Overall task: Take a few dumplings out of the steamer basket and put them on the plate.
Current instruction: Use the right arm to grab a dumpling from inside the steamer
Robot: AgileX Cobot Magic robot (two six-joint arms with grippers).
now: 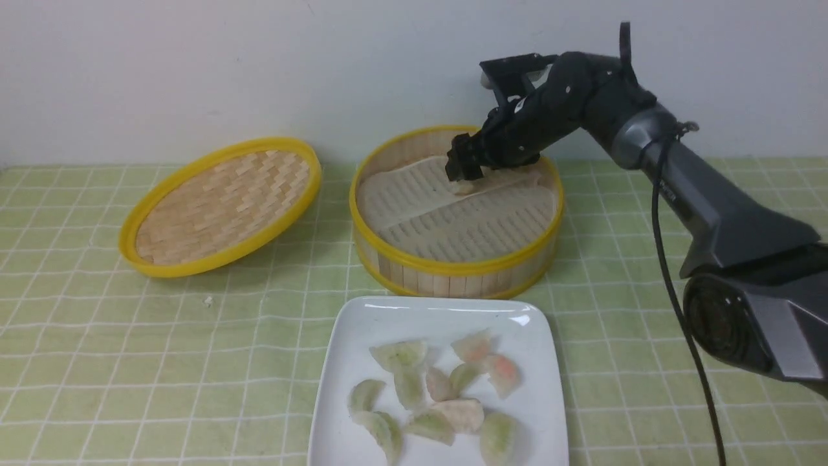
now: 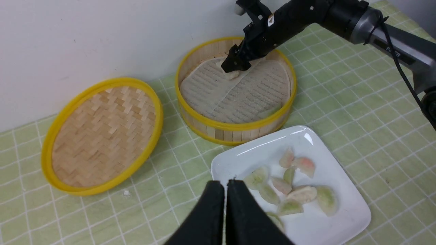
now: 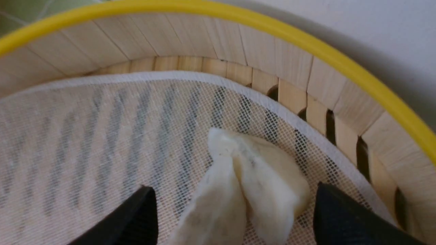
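front: right gripper [image 1: 463, 173] inside steamer basket [image 1: 453, 266] at its far wall, over dumplings [image 1: 464, 188]; plate [image 1: 543, 414] just in front of basket | left wrist: left gripper [image 2: 225, 190] pressed together, holding nothing | right wrist: right gripper spread either side of two touching dumplings near basket wall

two pale cream dumplings [image 3: 259, 183], touching side by side, lie on the liner at back wall of steamer basket [image 1: 453, 266]. white square plate [image 1: 362, 336] flat, just in front of basket.

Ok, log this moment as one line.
right gripper: open, astride two white dumplings by basket far wall | left gripper: shut, empty | plate: holds green and pink dumplings
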